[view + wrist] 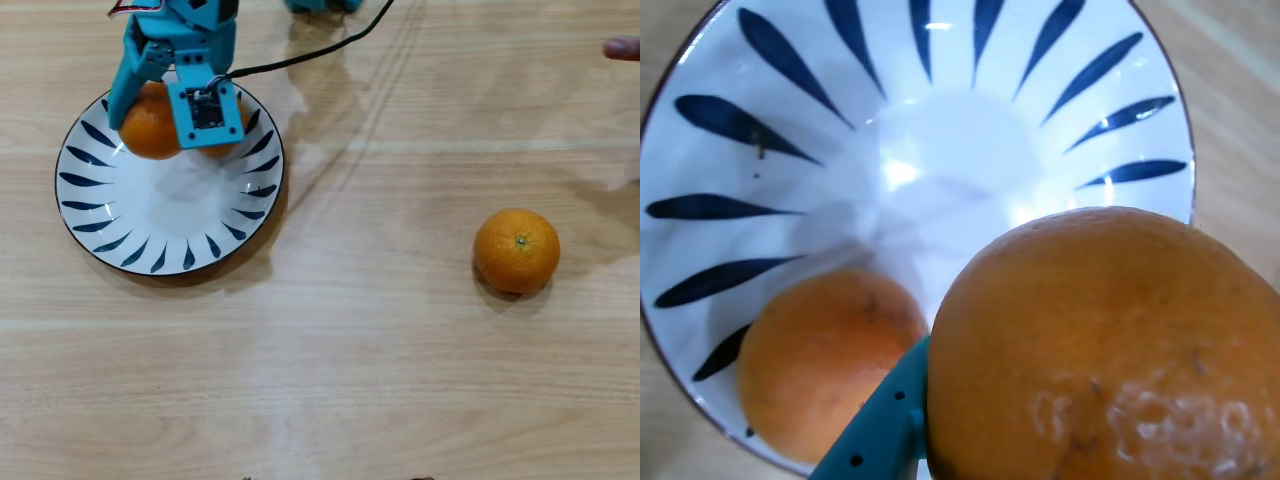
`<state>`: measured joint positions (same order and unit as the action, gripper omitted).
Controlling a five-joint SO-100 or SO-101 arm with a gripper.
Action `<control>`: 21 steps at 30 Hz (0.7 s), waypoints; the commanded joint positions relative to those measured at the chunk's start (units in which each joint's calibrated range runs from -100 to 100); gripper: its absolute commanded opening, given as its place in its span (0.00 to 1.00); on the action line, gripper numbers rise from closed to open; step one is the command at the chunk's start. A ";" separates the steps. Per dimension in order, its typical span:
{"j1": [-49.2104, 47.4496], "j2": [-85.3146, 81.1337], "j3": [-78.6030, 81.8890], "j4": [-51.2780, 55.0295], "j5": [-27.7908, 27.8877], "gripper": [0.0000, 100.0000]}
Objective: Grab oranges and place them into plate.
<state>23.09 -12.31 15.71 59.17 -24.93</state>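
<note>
End effector [160, 125] clamps a firm, round, dimpled orange [1105, 350] over the plate [970, 150] beside another orange [825, 360]; roll-prone, likely best gripped across the widest middle.

A round white plate [170, 215] with dark blue petal strokes radiating around its rim and a thin dark edge sits at the upper left of the overhead view; its centre is bare and glossy. At the plate's far rim, two oranges appear close together: one [148, 128] shows at the left, another [225, 148] only as a sliver. In the wrist view, a large dimpled orange [1105, 350] with a pale scuffed patch fills the lower right, above the plate [940, 140], while a smaller orange [825, 360] lies against the plate's inner wall. A third orange [516, 250], green stem dot upward, rests well to the right of the plate.
</note>
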 commanded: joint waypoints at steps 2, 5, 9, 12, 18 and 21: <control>8.60 -3.32 8.69 -14.52 1.20 0.28; 10.30 -3.32 12.40 -19.51 0.94 0.20; 10.38 -3.41 15.11 -22.95 0.63 0.13; 10.06 -3.58 15.02 -22.60 0.63 0.19; 8.60 -4.08 15.02 -21.06 0.58 0.31; 7.47 -4.34 15.02 -19.51 0.58 0.34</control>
<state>32.12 -12.65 31.56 38.33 -24.00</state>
